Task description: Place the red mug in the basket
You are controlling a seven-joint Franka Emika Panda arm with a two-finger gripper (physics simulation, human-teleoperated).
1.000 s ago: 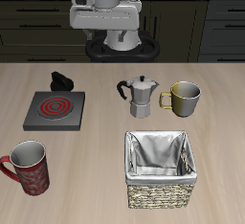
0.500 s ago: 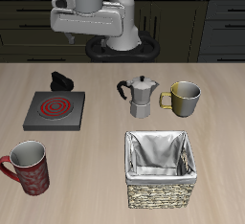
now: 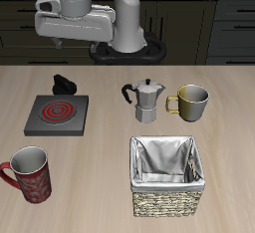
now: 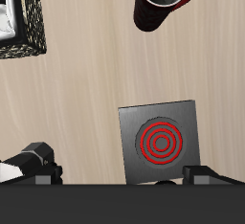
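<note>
The red mug [image 3: 30, 173] stands upright near the table's front edge, its handle pointing away from the basket. It also shows in the wrist view [image 4: 165, 2]. The wicker basket [image 3: 167, 203] with its grey-white lining stands near the front edge, well apart from the mug, and holds nothing; one corner of it shows in the wrist view [image 4: 21, 27]. My gripper [image 3: 78, 42] hangs high above the table's back edge, behind the stove, far from the mug. Its fingers look spread and hold nothing.
A black stove plate with a red coil [image 3: 57, 113] lies between the gripper and the mug, with a small black object [image 3: 65, 81] behind it. A metal moka pot [image 3: 145, 101] and an olive-yellow mug [image 3: 190, 101] stand behind the basket.
The arm has swung sideways along the table's back, from above the moka pot's side to above the stove's side. Nothing on the table has moved.
</note>
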